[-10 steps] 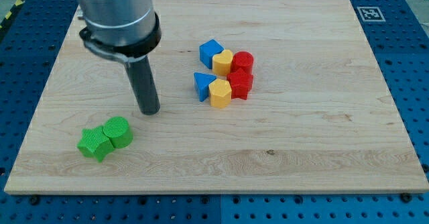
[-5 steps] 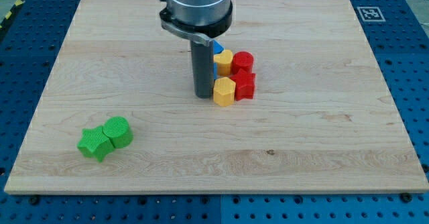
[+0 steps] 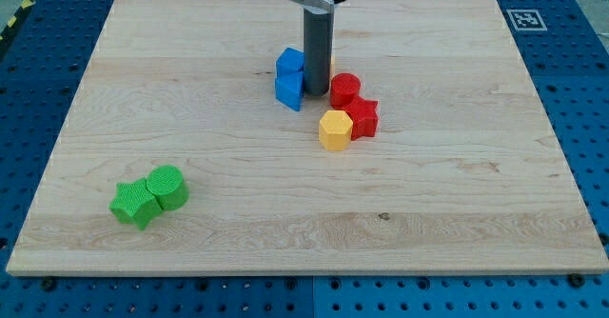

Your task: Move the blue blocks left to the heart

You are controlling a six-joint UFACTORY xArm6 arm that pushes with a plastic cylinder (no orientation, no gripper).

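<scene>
Two blue blocks sit side by side left of centre near the view's top: a blue cube-like one (image 3: pixel 290 62) and a blue wedge-like one (image 3: pixel 288 89) below it, touching. My tip (image 3: pixel 316 93) stands right against their right side, between them and the red cylinder (image 3: pixel 344 88). A thin yellow sliver (image 3: pixel 330 63) shows behind the rod's right edge; it looks like the yellow heart, mostly hidden. A red star (image 3: pixel 363 117) and a yellow hexagon (image 3: pixel 335 129) lie just below and right of the tip.
A green star (image 3: pixel 132 205) and a green cylinder (image 3: pixel 168 186) touch each other at the view's lower left. The wooden board (image 3: pixel 438 204) ends at a blue pegboard surround. A printed marker tag (image 3: pixel 524 19) sits at the board's top right corner.
The rod swept from the view's left to the right and up, into the cluster. The blue blocks now sit together left of the rod; the yellow hexagon and red star shifted right.
</scene>
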